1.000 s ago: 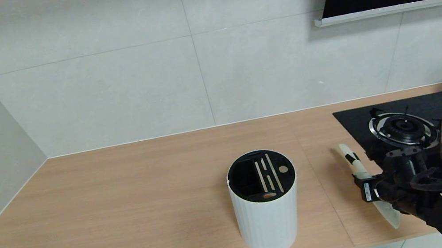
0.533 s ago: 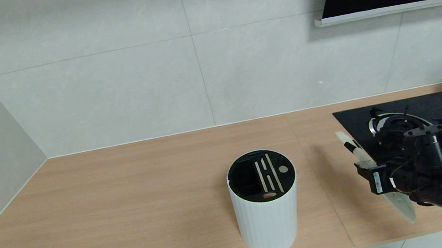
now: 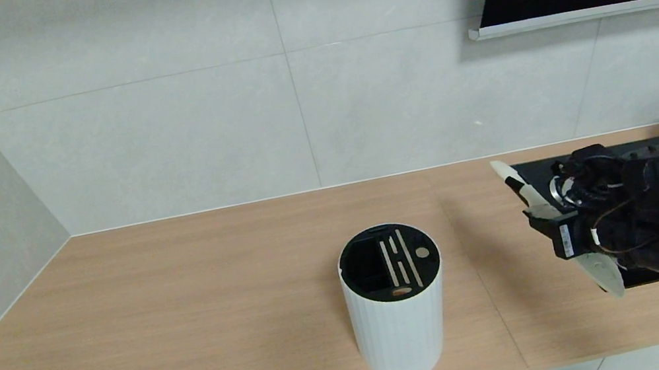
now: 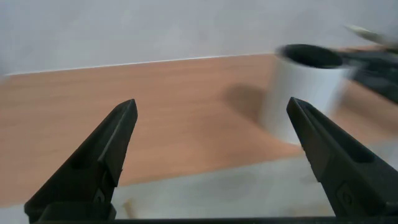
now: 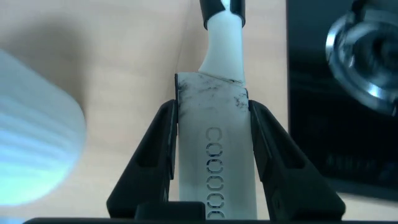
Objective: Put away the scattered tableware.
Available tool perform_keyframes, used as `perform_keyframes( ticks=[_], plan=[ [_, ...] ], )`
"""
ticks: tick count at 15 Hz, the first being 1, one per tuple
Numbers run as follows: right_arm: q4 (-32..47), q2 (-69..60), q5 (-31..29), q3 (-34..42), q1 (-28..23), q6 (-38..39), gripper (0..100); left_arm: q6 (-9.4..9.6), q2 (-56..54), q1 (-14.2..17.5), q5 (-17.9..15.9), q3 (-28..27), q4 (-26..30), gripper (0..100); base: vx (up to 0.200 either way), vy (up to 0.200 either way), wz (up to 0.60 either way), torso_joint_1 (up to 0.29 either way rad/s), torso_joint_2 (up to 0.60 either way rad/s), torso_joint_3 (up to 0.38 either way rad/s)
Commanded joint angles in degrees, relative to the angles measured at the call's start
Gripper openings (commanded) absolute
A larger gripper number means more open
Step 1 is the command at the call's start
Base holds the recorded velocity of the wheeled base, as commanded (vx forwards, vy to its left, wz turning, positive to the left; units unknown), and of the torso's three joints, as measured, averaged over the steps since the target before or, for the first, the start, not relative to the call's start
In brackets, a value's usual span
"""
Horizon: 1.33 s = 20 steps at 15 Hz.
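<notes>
Knife (image 3: 530, 193) (image 5: 214, 146) is what I have in my right gripper (image 3: 569, 236) (image 5: 212, 111): both fingers are closed flat against the sides of its white blade. The handle points toward the back wall and the tip toward the front edge. It hangs clear of the counter (image 3: 188, 302), by the left edge of the stove (image 5: 336, 155). The white ribbed holder (image 3: 399, 324) (image 4: 305, 87), with its black slotted top, stands near the counter's front edge, well apart from the knife. My left gripper (image 4: 211, 106) is spread wide with nothing between its fingers.
</notes>
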Motion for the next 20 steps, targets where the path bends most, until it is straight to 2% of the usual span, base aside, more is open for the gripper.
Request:
perform_keyframes(
  ticks=[1, 3, 4, 5, 7, 8, 10, 11, 13, 14, 16, 18, 20],
  plan=[
    [13.89, -3.91, 2.49, -14.80, 1.71, 0.23, 0, 0.01, 19.08, -0.84, -7.13, -14.24, 2.92, 100, 0.000, 0.000, 0.00, 0.000, 0.00, 0.000],
    [17.67, -4.00, 2.58, -21.74, 4.53, 0.23, 0, 1.15, 33.23, -1.27, -11.44, -21.97, 2.31, 100, 0.000, 0.000, 0.00, 0.000, 0.00, 0.000],
    [17.76, -4.26, 2.23, -23.06, 6.37, 0.32, 0, 1.33, 39.47, -2.15, -13.28, -25.40, 2.22, 100, 0.000, 0.000, 0.00, 0.000, 0.00, 0.000],
    [17.76, -5.49, 2.14, -22.89, 8.30, 0.50, 0, 1.33, 45.19, -3.65, -13.63, -28.39, 2.13, 100, 0.000, 0.000, 0.00, 0.000, 0.00, 0.000],
    [18.11, -8.04, 1.17, -21.92, 12.79, 1.64, 0, 0.19, 53.45, -6.55, -13.63, -31.99, 1.78, 100, 0.000, 0.000, 0.00, 0.000, 0.00, 0.000],
    [18.20, -9.54, 0.47, -21.48, 14.98, 2.34, 0, -1.40, 55.73, -8.57, -13.81, -32.08, 0.90, 100, 0.000, 0.000, 0.00, 0.000, 0.00, 0.000],
    [18.20, -11.91, 0.12, -19.81, 19.55, 3.22, 0, -9.39, 61.53, -16.57, -13.81, -29.88, -7.27, 100, 0.000, 0.000, 0.00, 0.000, 0.00, 0.000],
    [18.20, -12.26, 0.03, -19.55, 21.40, 3.22, 0, -13.61, 63.47, -18.59, -13.63, -28.30, -13.60, 100, 0.000, 0.000, 0.00, 0.000, 0.00, 0.000],
    [18.11, -12.79, -0.32, -18.23, 24.65, 3.31, 0, -19.33, 65.05, -20.87, -13.20, -26.54, -21.16, 100, 0.000, 0.000, 0.00, 0.000, 0.00, 0.000],
    [18.11, -12.96, -0.41, -18.14, 26.23, 3.40, 0, -21.17, 65.40, -21.75, -13.20, -26.63, -21.86, 100, 0.000, 0.000, 0.00, 0.000, 0.00, 0.000],
    [18.11, -12.79, -0.94, -17.44, 29.66, 4.72, 0, -25.39, 66.10, -25.44, -13.20, -26.89, -22.74, 100, 0.000, 0.000, 0.00, 0.000, 0.00, 0.000],
    [17.84, -12.44, -1.91, -17.44, 31.33, 5.51, 0, -28.73, 67.25, -27.03, -13.20, -26.81, -25.64, 100, 0.000, 0.000, 0.00, 0.000, 0.00, 0.000],
    [17.67, -12.44, -1.91, -17.52, 33.44, 6.83, 0, -34.36, 69.62, -27.47, -13.11, -26.54, -31.00, 100, 0.000, 0.000, 0.00, 0.000, 0.00, 0.000]
  ],
)
